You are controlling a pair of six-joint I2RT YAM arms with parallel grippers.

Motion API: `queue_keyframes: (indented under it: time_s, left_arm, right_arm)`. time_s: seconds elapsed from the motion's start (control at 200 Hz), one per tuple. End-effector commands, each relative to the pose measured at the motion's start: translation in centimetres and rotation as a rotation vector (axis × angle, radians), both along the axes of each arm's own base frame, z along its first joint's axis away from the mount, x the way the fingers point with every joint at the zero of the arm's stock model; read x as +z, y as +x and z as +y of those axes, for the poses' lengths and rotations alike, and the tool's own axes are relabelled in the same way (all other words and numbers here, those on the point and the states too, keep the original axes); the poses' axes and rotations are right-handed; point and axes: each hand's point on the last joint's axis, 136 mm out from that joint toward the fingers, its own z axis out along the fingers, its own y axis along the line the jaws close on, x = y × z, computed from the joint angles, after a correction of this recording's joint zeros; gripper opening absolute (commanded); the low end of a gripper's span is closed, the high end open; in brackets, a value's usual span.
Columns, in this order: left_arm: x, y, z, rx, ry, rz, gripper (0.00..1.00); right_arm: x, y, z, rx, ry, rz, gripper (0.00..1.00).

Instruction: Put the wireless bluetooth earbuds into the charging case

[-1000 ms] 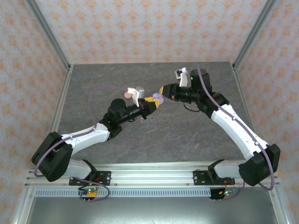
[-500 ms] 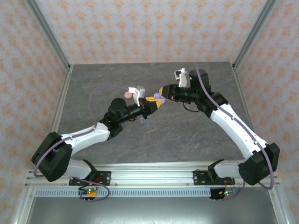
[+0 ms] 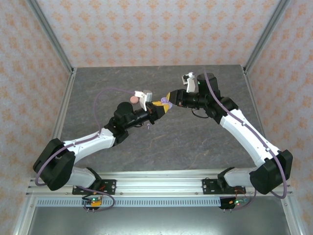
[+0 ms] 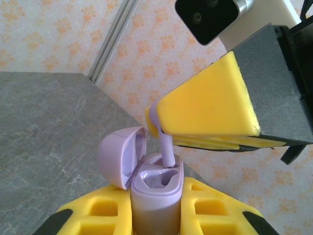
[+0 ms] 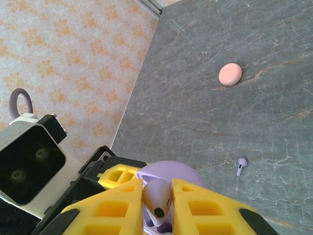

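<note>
Left gripper (image 4: 155, 215): yellow fingers clamped on upright lilac charging case (image 4: 154, 198). Lid (image 4: 117, 156) hinged open, tilted left. Right gripper (image 4: 205, 134) above and to the right, pinching lilac earbud (image 4: 166, 149); stem down, tip at the mouth of a case well. Grey table (image 4: 44, 122) behind

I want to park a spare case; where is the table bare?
Bare table: far strip along the back wall; near middle between left arm and right arm. Crowded: centre, around lilac case, pink case, loose lilac earbud.
</note>
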Motion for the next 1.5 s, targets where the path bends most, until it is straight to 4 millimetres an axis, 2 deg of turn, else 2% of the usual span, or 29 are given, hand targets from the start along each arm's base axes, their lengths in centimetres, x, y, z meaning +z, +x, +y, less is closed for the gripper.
queue_keyframes:
  time_s: [0.0, 0.44, 0.556, 0.756, 0.921, 1.026, 1.156, 1.276, 1.381, 1.497]
  left_arm:
    - [3.0, 0.2, 0.3, 0.034, -0.049, -0.049, 0.17]
    - [3.4, 0.0, 0.1, 0.015, -0.059, -0.058, 0.17]
    - [3.5, -0.1, 0.1, 0.011, -0.051, -0.064, 0.17]
    - [3.3, -0.3, 0.0, -0.003, -0.036, -0.071, 0.17]
    - [2.5, -0.2, 0.3, 0.016, 0.016, -0.061, 0.17]
    - [1.5, -0.3, 0.7, 0.034, 0.066, -0.045, 0.17]
    - [0.4, -0.8, 1.5, 0.050, 0.124, -0.035, 0.17]
    - [0.2, -1.7, 2.5, 0.064, 0.161, -0.034, 0.17]
    - [0.2, -2.5, 3.5, 0.078, 0.202, -0.039, 0.17]
    - [0.7, -3.5, 4.6, 0.091, 0.217, -0.065, 0.17]
  right_arm:
    - [0.5, -0.5, -0.3, 0.002, -0.018, -0.022, 0.19]
    - [-0.3, -0.5, -0.3, 0.011, -0.035, -0.008, 0.20]
    - [-0.4, -0.8, -0.4, 0.017, -0.045, -0.006, 0.26]
    - [-0.2, -0.8, -0.8, -0.001, -0.060, -0.022, 0.45]
    - [0.3, -0.5, -1.7, -0.055, -0.087, -0.049, 0.50]
    - [0.0, 0.4, -3.5, -0.159, -0.146, -0.065, 0.51]
    - [-1.8, 1.8, -7.0, -0.353, -0.285, -0.036, 0.51]
    - [-4.6, 2.5, -9.5, -0.462, -0.434, 0.035, 0.51]
    - [-7.4, 2.5, -9.0, -0.415, -0.490, 0.117, 0.51]
    - [-10.5, 2.3, -6.4, -0.300, -0.459, 0.218, 0.47]
